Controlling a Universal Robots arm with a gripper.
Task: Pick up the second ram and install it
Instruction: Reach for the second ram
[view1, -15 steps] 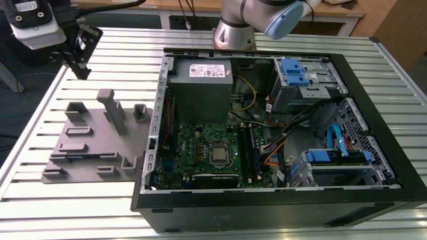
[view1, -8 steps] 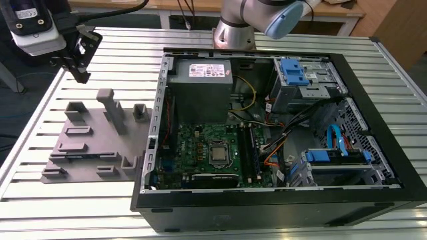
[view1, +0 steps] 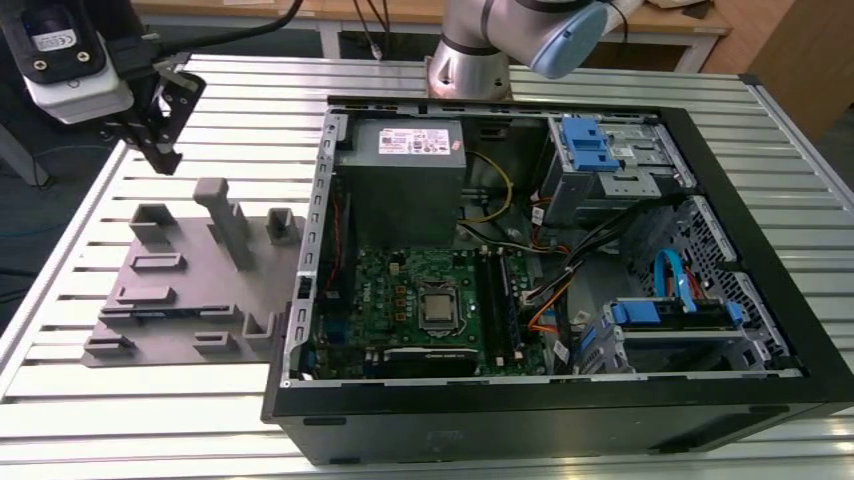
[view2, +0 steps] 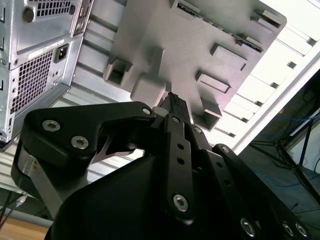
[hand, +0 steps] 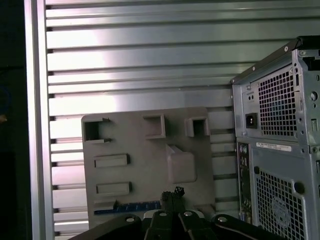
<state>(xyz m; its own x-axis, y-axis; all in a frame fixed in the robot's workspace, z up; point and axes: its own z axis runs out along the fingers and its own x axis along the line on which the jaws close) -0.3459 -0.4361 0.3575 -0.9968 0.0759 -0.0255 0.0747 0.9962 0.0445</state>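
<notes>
One blue ram (hand: 129, 206) nr end effector (hand: 172, 193), first wrist view

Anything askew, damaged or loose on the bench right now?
Nothing stands out. The case lies flat with its side open. The fixture sits flat beside it, and the ram sits straight in a fixture slot. The gripper hangs above the fixture.
</notes>
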